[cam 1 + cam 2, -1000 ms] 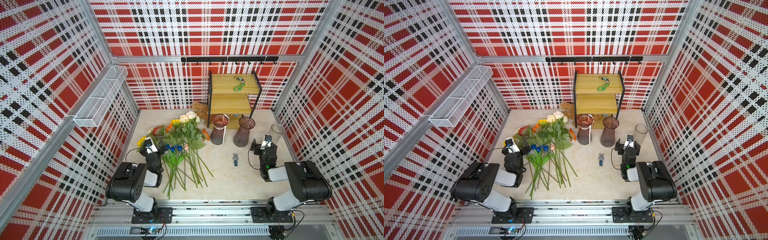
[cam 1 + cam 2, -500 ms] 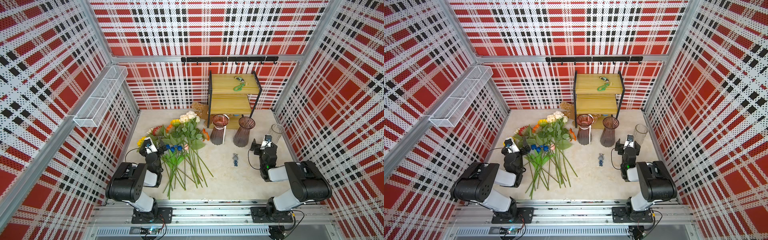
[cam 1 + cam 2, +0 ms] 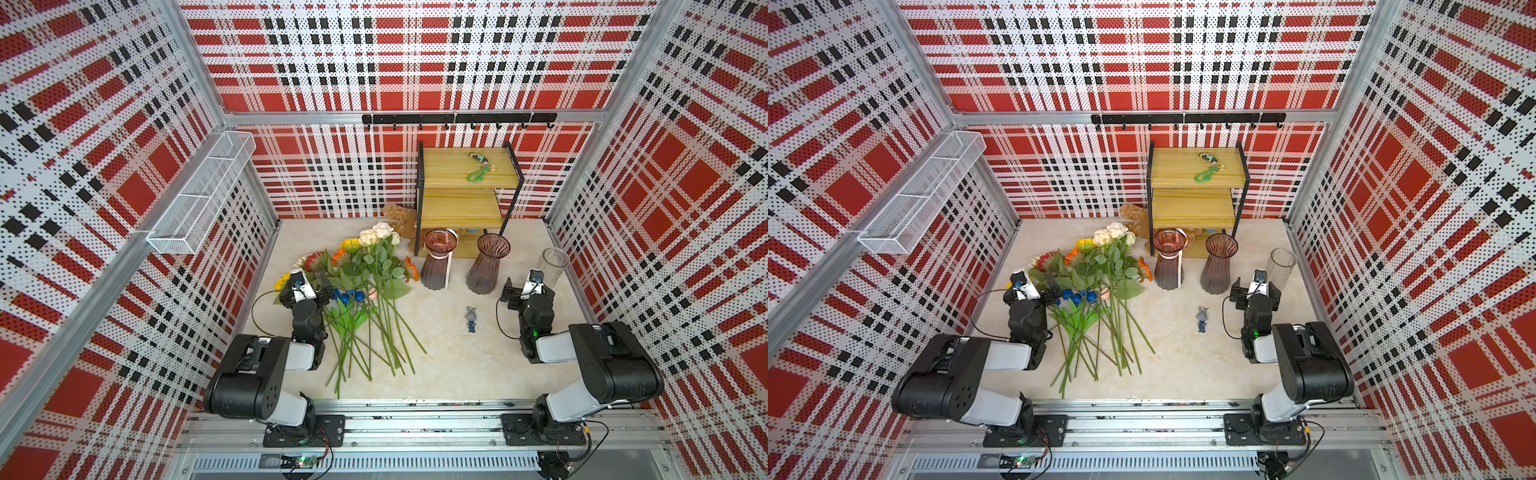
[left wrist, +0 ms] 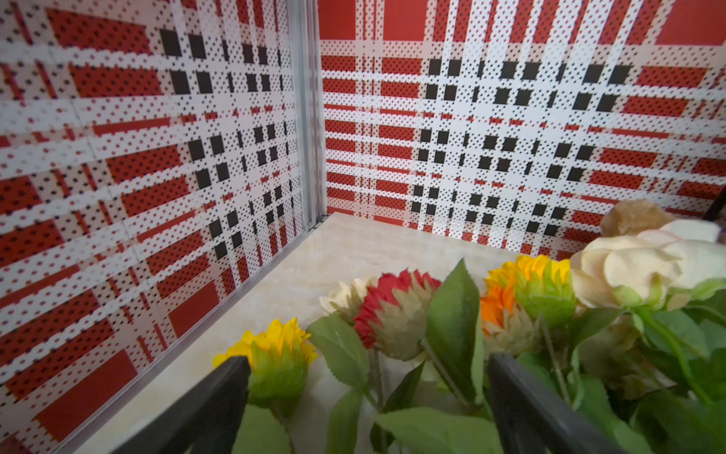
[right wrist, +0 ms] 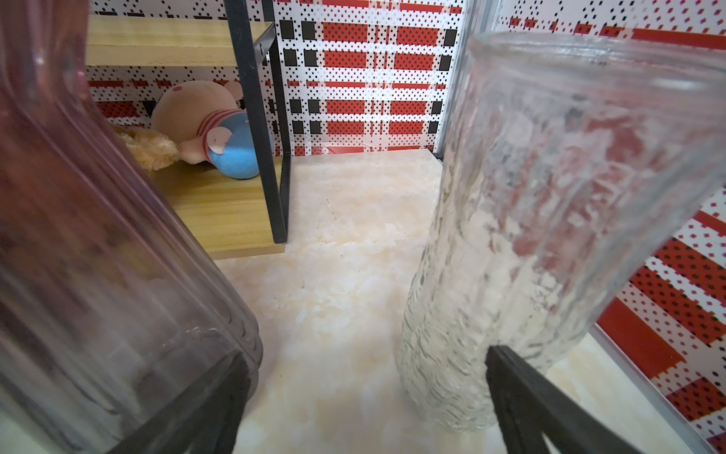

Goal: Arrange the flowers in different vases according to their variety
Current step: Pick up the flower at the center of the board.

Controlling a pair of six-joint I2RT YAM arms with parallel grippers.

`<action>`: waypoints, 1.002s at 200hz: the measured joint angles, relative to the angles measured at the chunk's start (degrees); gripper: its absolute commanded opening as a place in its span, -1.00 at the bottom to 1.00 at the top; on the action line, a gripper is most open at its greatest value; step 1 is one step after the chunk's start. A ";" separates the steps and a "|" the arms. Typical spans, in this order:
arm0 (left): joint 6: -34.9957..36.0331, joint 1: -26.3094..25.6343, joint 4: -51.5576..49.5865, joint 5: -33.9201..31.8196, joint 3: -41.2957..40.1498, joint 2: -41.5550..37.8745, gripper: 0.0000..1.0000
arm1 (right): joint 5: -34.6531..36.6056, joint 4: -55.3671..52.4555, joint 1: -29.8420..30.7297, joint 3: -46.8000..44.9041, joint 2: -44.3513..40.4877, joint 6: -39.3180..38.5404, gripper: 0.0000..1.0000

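My left pincer (image 3: 308, 291), spread and empty, sits beside the flowers (image 3: 365, 286), whose stems run back toward my base, while my right pincer (image 3: 527, 293), also spread, is by the vases (image 3: 484, 268).

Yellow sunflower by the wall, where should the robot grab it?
Its green stem just below the head. The yellow artificial sunflower lies flat at the edge of the flower pile, so the left pincer should probably come down from above, jaws across the stem.
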 measured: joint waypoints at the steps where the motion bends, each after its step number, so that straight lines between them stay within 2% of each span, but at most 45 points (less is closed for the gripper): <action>1: 0.00 -0.04 -0.85 0.02 0.48 -0.55 0.98 | 0.00 0.00 0.00 0.00 0.00 0.00 1.00; 38: -2.99 -0.96 -24.63 1.33 14.82 -11.08 0.98 | 0.13 -1.46 0.00 0.33 -0.55 0.00 1.00; 57: -4.72 -2.25 -36.81 2.34 20.83 -13.77 0.98 | 0.11 -12.48 0.00 4.46 -5.42 0.31 1.00; 78: -6.67 -4.68 -47.41 4.74 23.93 -16.26 1.00 | -0.11 -24.13 0.74 10.99 -14.53 1.27 1.00; 93: -8.22 -6.54 -53.11 7.26 24.70 -17.42 0.86 | 1.20 -31.89 3.80 14.99 -20.94 1.44 1.00; 111: -10.16 -8.63 -57.51 11.30 24.79 -17.35 0.71 | 2.67 -41.51 9.05 19.85 -25.90 2.34 1.00; 148: -13.84 -10.60 -61.29 19.74 23.74 -14.95 0.66 | 3.76 -59.45 17.68 27.02 -28.13 9.01 1.00; 172: -15.54 -10.84 -61.86 24.02 23.56 -10.88 0.62 | 4.07 -66.84 22.18 27.58 -28.11 14.34 1.00; 200: -16.57 -10.99 -62.31 27.74 24.41 -4.22 0.50 | 2.73 -70.60 23.91 27.82 -27.39 18.82 1.00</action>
